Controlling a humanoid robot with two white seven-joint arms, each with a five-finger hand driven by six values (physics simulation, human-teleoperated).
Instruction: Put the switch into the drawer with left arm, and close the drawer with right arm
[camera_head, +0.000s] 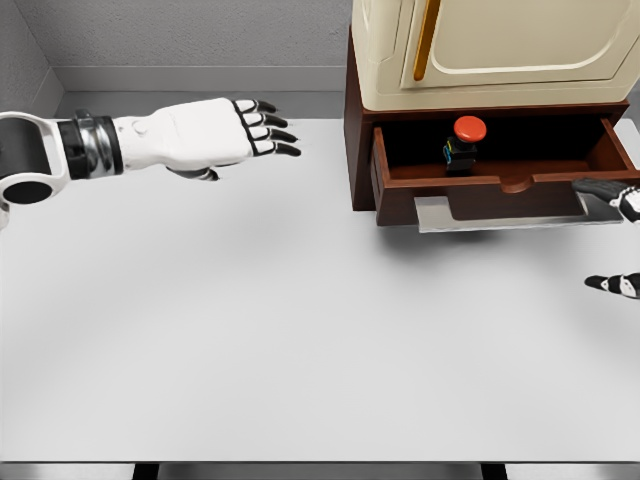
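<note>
The switch (465, 142), a small dark box with a round red button on top, stands upright inside the open drawer (500, 184) of a brown cabinet. My left hand (262, 127) hovers over the table well to the left of the drawer, fingers spread and empty. Only the fingertips (612, 284) of my right hand show at the right edge, just in front of the drawer's right end; its upper fingers lie close to the drawer's silver handle (500, 212). It grips nothing.
A cream appliance (500, 50) with an orange handle sits on top of the brown cabinet (358, 150). The white table (300, 330) spreads in front, with grey walls behind and at the left.
</note>
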